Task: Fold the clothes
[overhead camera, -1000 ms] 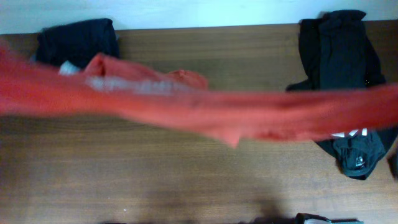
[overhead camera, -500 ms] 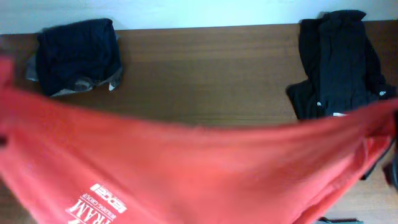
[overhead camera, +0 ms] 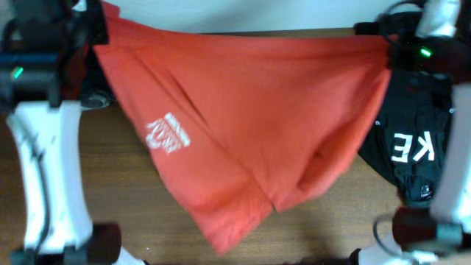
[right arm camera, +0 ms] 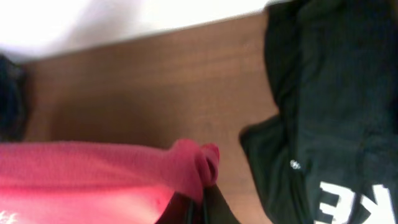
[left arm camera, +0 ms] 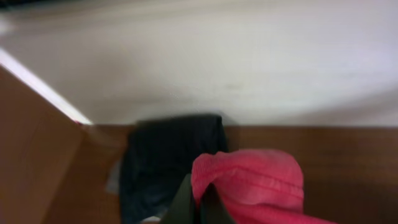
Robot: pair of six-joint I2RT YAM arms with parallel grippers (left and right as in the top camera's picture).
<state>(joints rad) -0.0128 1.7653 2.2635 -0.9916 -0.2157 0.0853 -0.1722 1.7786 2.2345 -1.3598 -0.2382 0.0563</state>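
Swung away from the camera since half a second ago, the red-orange T-shirt (overhead camera: pixel 250 125) now stretches across the far half of the brown wood-grain worktop (overhead camera: pixel 132 213), and both arms have come into the overhead view. The shirt hangs as a broad soft sheet, wide along its held top edge and narrowing to a limp, creased point nearer the front.

The white left arm (overhead camera: pixel 44 169) reaches to its upper left corner and the right arm (overhead camera: pixel 450 184) to its upper right. The left jaws are pressed together on a bunched roll of the red knit, and the right jaws pinch a similar gathered fold.

A rumpled black garment (overhead camera: pixel 423 184) with bold white letters lies under the right arm. A dark navy pile (left arm camera: pixel 168 155) sits beyond the left jaws. Small white lettering (overhead camera: pixel 168 134) marks the shirt's left half.
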